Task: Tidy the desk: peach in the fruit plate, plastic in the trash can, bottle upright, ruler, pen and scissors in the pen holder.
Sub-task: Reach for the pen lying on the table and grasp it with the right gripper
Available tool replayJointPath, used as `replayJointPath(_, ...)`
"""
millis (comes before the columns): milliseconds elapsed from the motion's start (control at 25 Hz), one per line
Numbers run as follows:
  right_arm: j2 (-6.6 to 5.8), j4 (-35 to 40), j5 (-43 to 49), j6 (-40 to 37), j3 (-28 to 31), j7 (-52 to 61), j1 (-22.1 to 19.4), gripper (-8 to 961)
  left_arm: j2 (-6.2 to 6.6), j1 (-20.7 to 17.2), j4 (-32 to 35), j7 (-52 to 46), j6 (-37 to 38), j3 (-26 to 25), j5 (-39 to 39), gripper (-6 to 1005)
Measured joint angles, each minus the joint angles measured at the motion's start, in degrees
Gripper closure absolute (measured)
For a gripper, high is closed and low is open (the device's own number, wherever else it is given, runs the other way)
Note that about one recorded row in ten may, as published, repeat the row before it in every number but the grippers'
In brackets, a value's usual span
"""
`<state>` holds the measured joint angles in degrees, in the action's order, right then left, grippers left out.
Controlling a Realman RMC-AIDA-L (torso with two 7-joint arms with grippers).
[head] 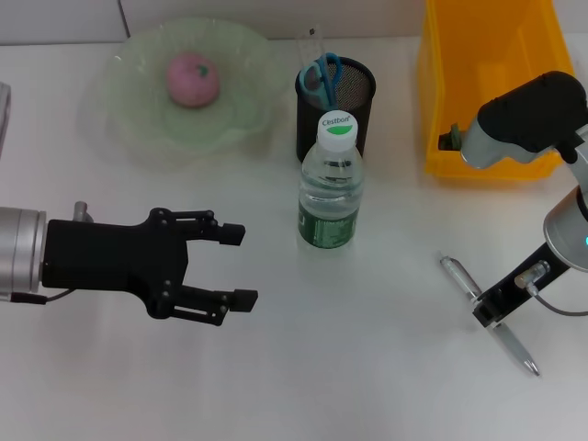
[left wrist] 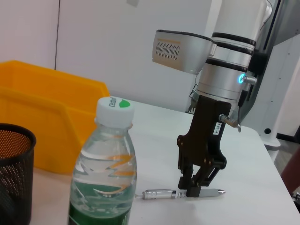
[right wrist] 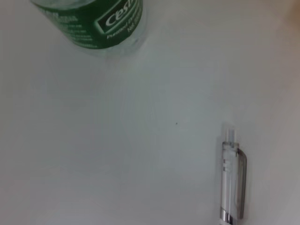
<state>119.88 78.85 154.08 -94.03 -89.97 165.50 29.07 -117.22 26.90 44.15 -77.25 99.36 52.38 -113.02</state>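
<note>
The right gripper [left wrist: 199, 189] is down on the pen [head: 487, 312], and its jaws are almost closed around the middle of the pen, which lies flat on the counter [head: 367, 367] at about 4 o'clock from the bottle [head: 331, 179]. The left gripper [head: 241, 265] hangs over the counter at about 8 o'clock from the bottle, with jaws spread wide and holding nothing. The bottle stands upright, just before the holder [head: 335, 106] with scissors [head: 323, 75] inside. The peach [head: 191, 78] lies in the plate [head: 138, 119], at 10 o'clock from the bottle. A yellow bin [head: 487, 83] stands at 2 o'clock. The counter is white, with a pale wall [left wrist: 117, 47] behind.
</note>
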Motion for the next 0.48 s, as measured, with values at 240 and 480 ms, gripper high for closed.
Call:
replayJointPath(240, 0.00, -0.50, 0.00, -0.01, -0.03, 0.00, 0.07, 738, -0.02, -0.17, -0.03, 0.04, 0.05, 0.00, 0.06, 140)
replayJointPath(480, 0.00, -0.88, 0.00, 0.12, -0.12, 0.00, 0.09, 762, -0.03, -0.30, -0.02, 0.07, 0.13, 0.00, 0.11, 140)
